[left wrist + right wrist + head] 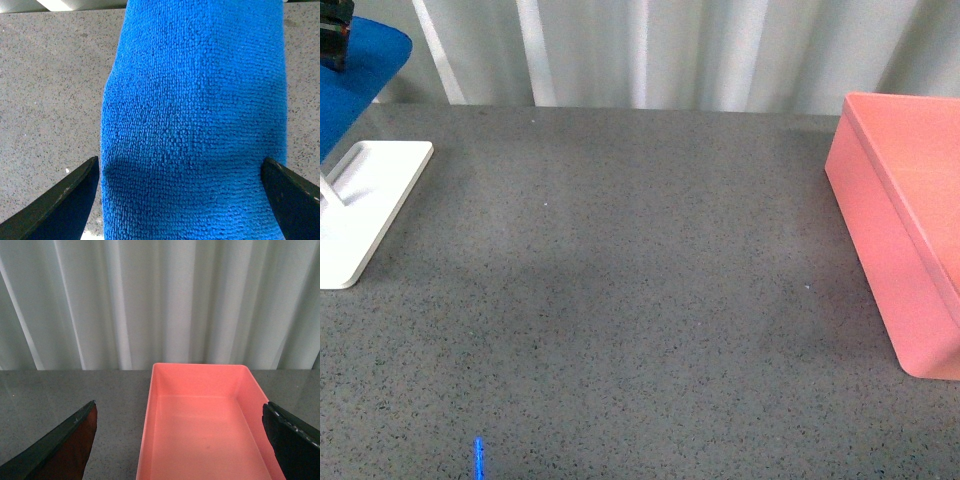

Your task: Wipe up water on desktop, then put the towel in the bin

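The blue towel (358, 72) hangs at the far left over the white stand. In the left wrist view the towel (195, 115) fills the middle. My left gripper (180, 160) is open, one dark finger (55, 205) on each side of the cloth. The pink bin (905, 230) stands on the right of the speckled grey desktop (620, 290). My right gripper (179, 404) is open above the near end of the bin (146, 430), which looks empty inside. I cannot make out any water on the desktop.
The white stand's flat base (375, 205) lies at the left edge, with a peg rising from it. Pale curtains (650, 50) close off the back. A short blue streak (478, 458) shows at the front edge of the desktop.
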### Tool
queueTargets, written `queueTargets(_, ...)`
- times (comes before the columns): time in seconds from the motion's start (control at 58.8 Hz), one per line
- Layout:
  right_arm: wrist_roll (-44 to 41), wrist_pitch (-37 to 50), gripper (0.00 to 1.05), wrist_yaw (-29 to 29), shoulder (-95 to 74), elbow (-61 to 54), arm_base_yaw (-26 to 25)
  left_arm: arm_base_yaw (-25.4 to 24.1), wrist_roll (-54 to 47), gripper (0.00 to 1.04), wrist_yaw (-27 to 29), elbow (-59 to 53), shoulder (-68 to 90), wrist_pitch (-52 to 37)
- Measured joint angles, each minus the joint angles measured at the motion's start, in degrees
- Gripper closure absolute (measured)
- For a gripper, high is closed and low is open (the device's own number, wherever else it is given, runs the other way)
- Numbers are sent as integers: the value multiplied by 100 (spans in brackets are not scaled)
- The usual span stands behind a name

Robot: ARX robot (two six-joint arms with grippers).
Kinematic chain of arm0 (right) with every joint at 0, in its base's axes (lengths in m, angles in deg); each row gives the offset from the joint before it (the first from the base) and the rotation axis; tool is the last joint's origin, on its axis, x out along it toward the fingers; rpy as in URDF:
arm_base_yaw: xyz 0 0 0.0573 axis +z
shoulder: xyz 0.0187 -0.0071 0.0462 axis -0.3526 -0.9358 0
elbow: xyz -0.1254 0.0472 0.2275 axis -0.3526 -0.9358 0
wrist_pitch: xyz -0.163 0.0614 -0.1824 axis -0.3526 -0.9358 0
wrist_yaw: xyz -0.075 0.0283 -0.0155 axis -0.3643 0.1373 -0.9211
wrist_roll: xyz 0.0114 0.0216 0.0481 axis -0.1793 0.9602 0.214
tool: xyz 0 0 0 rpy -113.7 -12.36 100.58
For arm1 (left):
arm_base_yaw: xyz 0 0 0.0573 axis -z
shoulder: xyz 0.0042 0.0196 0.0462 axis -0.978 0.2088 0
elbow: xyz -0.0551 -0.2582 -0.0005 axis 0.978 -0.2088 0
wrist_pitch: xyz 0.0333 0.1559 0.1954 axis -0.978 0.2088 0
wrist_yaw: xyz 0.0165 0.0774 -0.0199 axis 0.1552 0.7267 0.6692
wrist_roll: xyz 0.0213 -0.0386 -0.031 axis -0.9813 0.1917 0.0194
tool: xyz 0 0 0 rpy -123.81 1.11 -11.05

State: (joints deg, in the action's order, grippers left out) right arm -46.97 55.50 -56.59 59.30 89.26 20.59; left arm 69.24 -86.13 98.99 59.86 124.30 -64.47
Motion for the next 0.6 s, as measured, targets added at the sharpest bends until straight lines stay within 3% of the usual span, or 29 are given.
queueTargets(0.255, 0, 0, 7, 0, 0, -2, 0, 0, -17, 8, 125, -26, 61, -24)
queueTargets(0.596, 0, 0, 7, 0, 0, -2, 0, 37, -13, 63, 149, -74, 72, -48)
